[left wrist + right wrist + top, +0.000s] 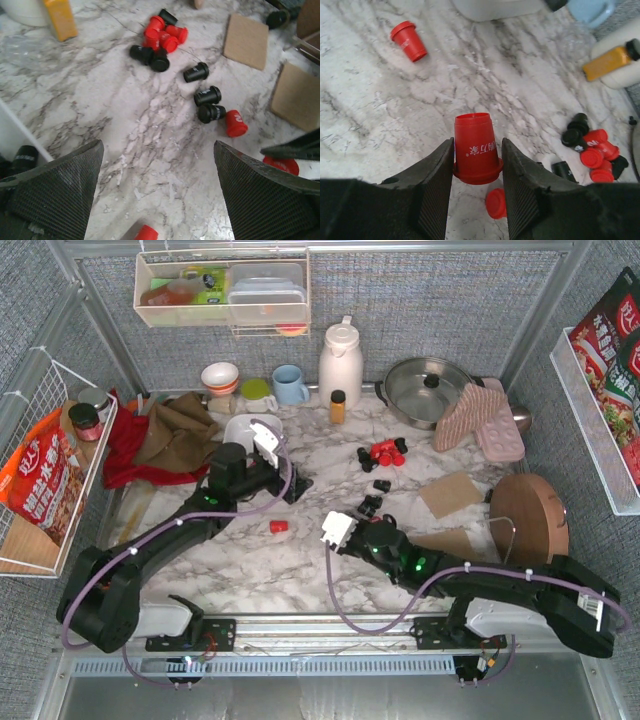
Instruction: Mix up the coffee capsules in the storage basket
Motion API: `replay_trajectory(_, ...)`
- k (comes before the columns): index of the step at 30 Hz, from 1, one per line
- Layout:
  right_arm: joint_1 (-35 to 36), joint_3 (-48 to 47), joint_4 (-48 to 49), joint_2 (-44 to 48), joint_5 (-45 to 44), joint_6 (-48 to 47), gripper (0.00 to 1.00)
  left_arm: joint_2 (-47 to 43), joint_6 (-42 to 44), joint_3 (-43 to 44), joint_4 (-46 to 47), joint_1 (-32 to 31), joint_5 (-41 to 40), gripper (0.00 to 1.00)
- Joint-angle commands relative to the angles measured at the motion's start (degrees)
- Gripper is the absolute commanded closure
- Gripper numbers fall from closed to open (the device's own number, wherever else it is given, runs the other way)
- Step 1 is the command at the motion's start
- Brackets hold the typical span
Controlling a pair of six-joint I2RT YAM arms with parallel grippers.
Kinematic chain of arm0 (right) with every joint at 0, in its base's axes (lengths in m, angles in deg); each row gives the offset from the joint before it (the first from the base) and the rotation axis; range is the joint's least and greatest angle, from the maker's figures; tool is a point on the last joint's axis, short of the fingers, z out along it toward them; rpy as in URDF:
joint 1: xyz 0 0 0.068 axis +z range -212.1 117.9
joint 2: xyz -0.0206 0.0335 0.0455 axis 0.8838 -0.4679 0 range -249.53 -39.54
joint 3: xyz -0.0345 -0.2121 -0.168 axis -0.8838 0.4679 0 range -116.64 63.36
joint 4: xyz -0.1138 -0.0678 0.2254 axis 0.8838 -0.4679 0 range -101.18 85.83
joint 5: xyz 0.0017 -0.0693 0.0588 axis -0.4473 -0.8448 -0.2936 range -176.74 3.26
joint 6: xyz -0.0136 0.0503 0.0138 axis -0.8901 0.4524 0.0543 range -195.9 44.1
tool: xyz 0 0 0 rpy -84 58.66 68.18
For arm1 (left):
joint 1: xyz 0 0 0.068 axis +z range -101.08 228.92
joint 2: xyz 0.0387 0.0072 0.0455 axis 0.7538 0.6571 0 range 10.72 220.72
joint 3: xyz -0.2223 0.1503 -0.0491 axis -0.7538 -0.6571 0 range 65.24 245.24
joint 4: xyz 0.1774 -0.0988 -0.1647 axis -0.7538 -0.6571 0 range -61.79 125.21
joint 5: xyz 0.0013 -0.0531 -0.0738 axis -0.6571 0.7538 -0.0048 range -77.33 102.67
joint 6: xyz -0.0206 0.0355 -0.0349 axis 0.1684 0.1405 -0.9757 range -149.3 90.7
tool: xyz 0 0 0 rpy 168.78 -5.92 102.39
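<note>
My right gripper (477, 150) is shut on a red coffee capsule (474, 146) and holds it well above the marble; in the top view this gripper (371, 508) sits mid-table. Another red capsule (495, 202) lies beneath it. My left gripper (157, 145) is open and empty, and in the top view it (296, 487) is just in front of the white storage basket (240, 424). A mixed cluster of red and black capsules (385, 452) lies right of centre. One red capsule (279, 526) lies alone between the arms. A black capsule (22, 157) shows beside the basket wall (15, 134).
An amber bottle (338, 406), white jug (340, 362), blue mug (290, 384) and bowl (220, 376) stand at the back. A steel pan (425, 388), pink mitt (480, 415), cardboard squares (451, 493) and a wooden disc (528, 517) are on the right. Cloths (160, 435) lie on the left.
</note>
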Motion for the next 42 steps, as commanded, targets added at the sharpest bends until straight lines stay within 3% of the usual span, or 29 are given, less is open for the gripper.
replay_trajectory(1, -0.3, 3.9, 11.6, 3.4, -5.2, 0.4, 0.78, 0.7, 3.1, 0.7, -1.4, -2.7, 2.1, 0.02)
replay_trajectory(8, -3.3, 9.0, 19.2, 8.0, -0.7, 0.5, 0.77, 3.7, 1.2, 2.4, -1.5, -4.8, 11.1, 0.16)
replay_trajectory(12, -4.4, 11.8, 24.7, 8.0, 3.4, -1.0, 0.77, 5.5, -0.1, 3.9, -2.6, -6.2, 13.9, 0.18)
replay_trajectory(26, -5.6, 13.4, 30.0, 4.3, 7.4, -4.0, 0.77, 7.8, -0.7, 6.4, -6.3, -12.4, 15.3, 0.22)
replay_trajectory(31, -5.8, 13.3, 29.6, 4.4, 7.1, -4.0, 0.77, 9.9, 0.8, 8.8, -10.9, -13.2, 15.6, 0.29)
replay_trajectory(36, -6.0, 13.3, 29.2, 5.0, 6.9, -3.8, 0.77, 12.5, 1.6, 11.2, -14.7, -14.0, 16.5, 0.48)
replay_trajectory(42, -6.0, 12.9, 28.0, 5.3, 5.9, -3.6, 0.74, 15.3, 1.7, 14.1, -18.1, -14.1, 18.9, 0.83)
